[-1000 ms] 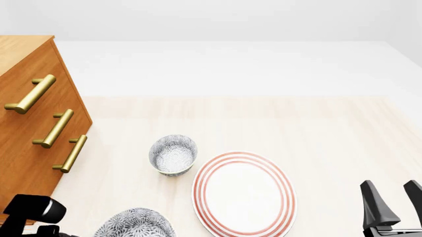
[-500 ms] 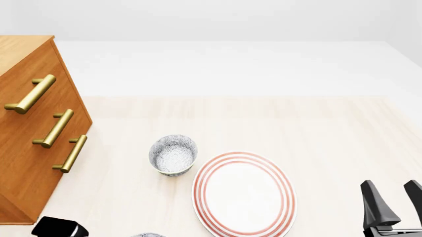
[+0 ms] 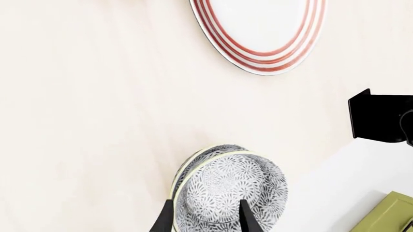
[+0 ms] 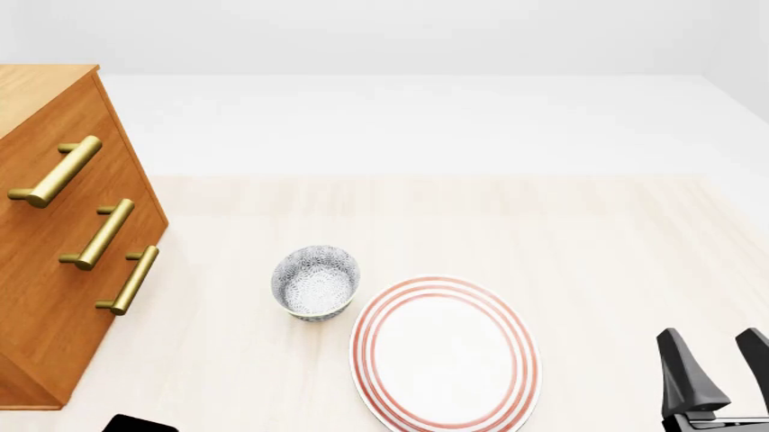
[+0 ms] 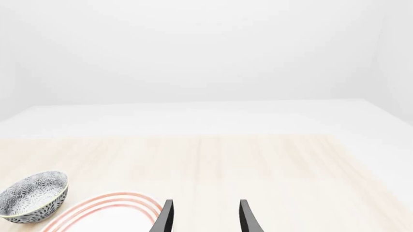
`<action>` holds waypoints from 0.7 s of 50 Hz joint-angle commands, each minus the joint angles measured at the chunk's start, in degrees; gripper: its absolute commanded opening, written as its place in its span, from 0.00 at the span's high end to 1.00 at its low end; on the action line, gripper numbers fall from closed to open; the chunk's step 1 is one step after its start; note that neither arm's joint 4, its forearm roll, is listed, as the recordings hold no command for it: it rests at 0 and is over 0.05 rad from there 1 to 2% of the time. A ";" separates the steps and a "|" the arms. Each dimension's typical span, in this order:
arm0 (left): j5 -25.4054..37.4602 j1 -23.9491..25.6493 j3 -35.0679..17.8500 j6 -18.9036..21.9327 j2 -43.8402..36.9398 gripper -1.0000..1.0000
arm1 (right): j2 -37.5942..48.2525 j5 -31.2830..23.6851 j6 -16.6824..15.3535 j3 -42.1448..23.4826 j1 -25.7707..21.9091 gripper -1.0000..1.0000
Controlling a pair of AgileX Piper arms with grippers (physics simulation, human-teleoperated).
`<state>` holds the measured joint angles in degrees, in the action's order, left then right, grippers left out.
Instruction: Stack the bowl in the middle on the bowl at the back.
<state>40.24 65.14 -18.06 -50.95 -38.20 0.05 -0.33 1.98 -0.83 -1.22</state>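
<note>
Both jaws gape; left gripper [image 3: 206,223] straddles the small speckled ceramic bowl's [image 3: 226,191] rim, so backing away seems next.

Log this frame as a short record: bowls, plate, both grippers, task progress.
Back bowl: under the middle bowl, out of the front view
Middle bowl: under the left gripper, out of the front view; a second rim shows beside it
Plate: red-ringed, bare
Left gripper: open, fingers over the middle bowl
Right gripper: open, holding nothing
Dresser: at the table's left
Progress: middle bowl stacked on the back bowl
</note>
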 commanded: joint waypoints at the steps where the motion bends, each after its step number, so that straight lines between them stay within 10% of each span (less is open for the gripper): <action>1: -1.50 1.36 0.37 -0.51 -1.28 0.00 | 0.00 0.02 -0.02 0.00 -0.03 0.00; 35: 15.08 -4.63 -7.70 4.69 10.20 0.00 | 0.00 -0.10 -0.50 -0.07 -0.18 0.00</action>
<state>49.13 63.20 -23.10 -48.44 -32.60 0.05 -0.35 1.74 -0.84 -1.36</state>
